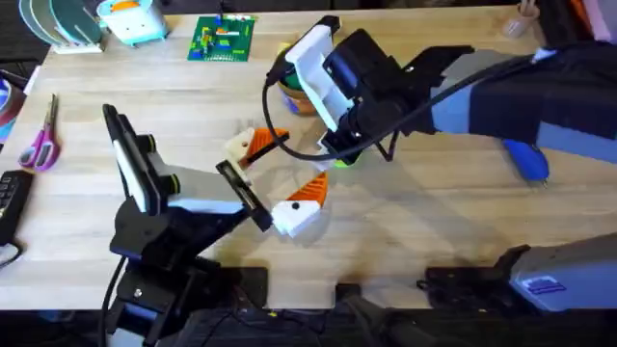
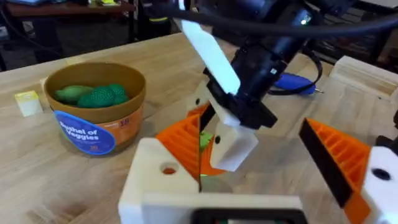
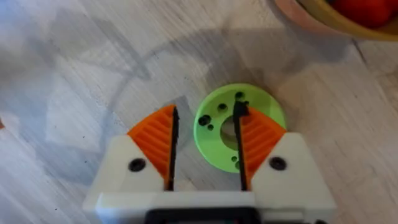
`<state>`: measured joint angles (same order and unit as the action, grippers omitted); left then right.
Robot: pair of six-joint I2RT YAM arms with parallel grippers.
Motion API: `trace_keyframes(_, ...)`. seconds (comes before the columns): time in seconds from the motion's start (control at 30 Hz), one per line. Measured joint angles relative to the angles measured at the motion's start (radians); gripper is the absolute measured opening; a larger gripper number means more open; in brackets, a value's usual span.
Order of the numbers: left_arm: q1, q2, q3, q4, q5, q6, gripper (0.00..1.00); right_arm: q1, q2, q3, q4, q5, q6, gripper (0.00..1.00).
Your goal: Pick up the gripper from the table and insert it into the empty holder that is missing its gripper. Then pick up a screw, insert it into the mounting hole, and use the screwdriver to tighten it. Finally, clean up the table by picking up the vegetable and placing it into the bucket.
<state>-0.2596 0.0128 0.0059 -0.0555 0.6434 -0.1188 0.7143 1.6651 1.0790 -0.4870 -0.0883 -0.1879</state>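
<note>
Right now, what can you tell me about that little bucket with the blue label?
The bucket is small, round and yellow-orange, apparently cardboard or plastic, with a blue label on its side that seems to read "Bushel of Veggies". It stands upright and open on the wooden table. Inside lie green toy vegetables, one smooth and one knobbly. A small pale yellow block sits just beside it. The right end effector hangs nearby, apart from it.

We see the right arm covering most of the bucket (image 1: 292,96) overhead; the screwdriver (image 1: 528,159) is half hidden beneath it, blurred in shadow.
</note>
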Motion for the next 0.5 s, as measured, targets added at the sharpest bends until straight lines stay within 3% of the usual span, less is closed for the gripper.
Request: trace_keyframes(0.5, 0.000, 0.000, 0.000, 0.000, 0.000, 0.000, 0.993, 0.002, 0.012, 0.000, -0.014, 0.006, 0.000, 0.322)
